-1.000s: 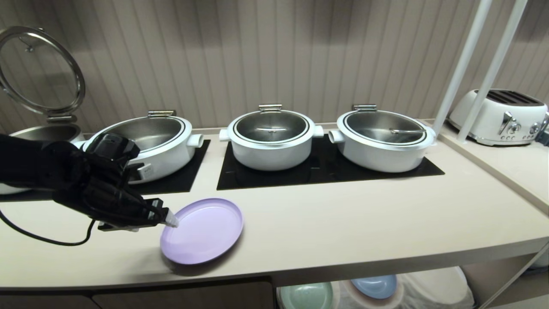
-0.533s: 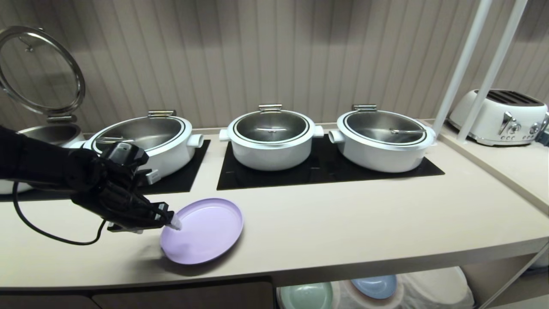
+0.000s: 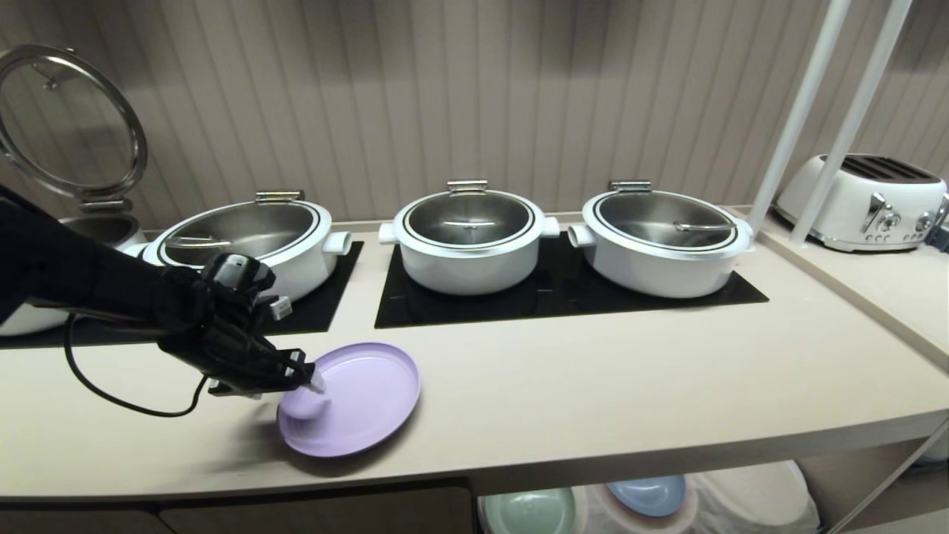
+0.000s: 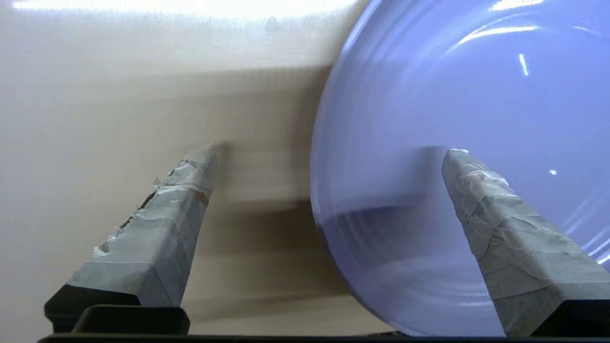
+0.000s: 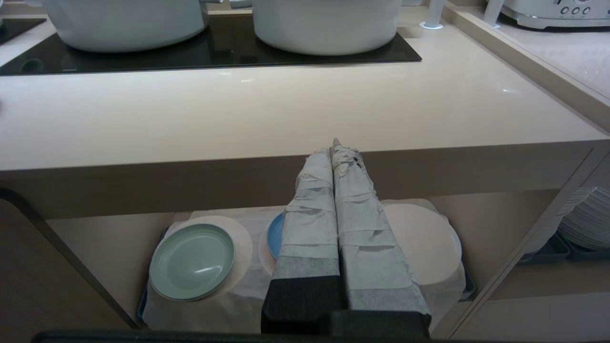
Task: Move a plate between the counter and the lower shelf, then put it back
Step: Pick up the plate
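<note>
The lavender plate (image 3: pixel 363 397) lies flat on the beige counter (image 3: pixel 593 386), near its front edge. My left gripper (image 3: pixel 311 382) reaches in from the left and stands open at the plate's left rim. In the left wrist view one taped finger (image 4: pixel 495 228) hangs over the plate (image 4: pixel 452 95), the other finger (image 4: pixel 162 214) over bare counter (image 4: pixel 119 119), with the rim between them. My right gripper (image 5: pixel 336 145) is shut and empty, parked before the counter's front edge (image 5: pixel 286 114). Below it is the lower shelf (image 5: pixel 105 238) with its white cloth (image 5: pixel 238 286).
Three white pots (image 3: pixel 468 237) stand on black cooktop panels (image 3: pixel 556 297) behind the plate, and an open glass lid (image 3: pixel 70 122) is at far left. White poles (image 3: pixel 804 111) and a toaster (image 3: pixel 864 200) are at right. A mint plate (image 5: pixel 190 262) and a blue plate (image 5: pixel 275 236) rest on the cloth.
My left arm has slid right toward the plate, so one fingertip now reaches over its left rim. The jaws stayed open. The plate has not moved.
</note>
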Robot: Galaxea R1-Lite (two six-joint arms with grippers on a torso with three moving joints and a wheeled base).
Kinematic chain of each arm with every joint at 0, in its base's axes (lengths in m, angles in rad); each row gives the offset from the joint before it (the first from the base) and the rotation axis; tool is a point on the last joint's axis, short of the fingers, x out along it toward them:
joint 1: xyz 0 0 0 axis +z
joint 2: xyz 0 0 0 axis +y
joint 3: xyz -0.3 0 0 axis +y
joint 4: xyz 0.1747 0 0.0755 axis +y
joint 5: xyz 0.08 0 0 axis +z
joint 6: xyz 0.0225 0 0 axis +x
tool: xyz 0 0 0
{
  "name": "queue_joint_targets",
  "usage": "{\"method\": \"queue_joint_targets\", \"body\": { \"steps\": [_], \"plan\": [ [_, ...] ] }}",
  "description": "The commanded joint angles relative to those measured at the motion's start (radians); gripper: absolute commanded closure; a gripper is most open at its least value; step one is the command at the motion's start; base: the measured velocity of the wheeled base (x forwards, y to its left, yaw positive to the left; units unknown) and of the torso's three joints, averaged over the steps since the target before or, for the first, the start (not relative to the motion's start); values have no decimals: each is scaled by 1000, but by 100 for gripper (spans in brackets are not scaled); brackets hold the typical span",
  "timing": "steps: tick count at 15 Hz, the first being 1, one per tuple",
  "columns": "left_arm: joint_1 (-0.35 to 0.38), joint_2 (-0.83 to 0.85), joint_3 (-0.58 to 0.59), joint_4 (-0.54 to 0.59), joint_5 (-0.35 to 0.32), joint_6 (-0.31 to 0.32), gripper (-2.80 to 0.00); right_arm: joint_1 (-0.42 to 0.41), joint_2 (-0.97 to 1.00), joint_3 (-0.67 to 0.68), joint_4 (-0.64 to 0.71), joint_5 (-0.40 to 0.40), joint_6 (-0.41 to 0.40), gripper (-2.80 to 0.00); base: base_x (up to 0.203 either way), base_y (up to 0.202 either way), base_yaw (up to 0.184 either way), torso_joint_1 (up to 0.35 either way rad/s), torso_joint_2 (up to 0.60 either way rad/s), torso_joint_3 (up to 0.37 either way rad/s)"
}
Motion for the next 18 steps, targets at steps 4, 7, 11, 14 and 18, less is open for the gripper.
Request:
{"method": "queue_joint_targets", "body": {
  "steps": [4,7,11,14,18],
  "plan": [
    [2,43,5,-7,18,-1,-280,0,0,0,0,1,0,0,0,0,0,0,0,0],
    [2,49,6,-7,18,-2,-280,0,0,0,0,0,0,0,0,0,0,0,0,0],
    [3,49,15,-10,17,-3,-280,0,0,0,0,0,0,0,0,0,0,0,0,0],
    [3,45,16,-10,11,-3,0,-1,0,0,0,1,0,0,0,0,0,0,0,0],
    [3,43,16,-10,20,-4,0,0,0,0,0,0,0,0,0,0,0,0,0,0]
  ]
}}
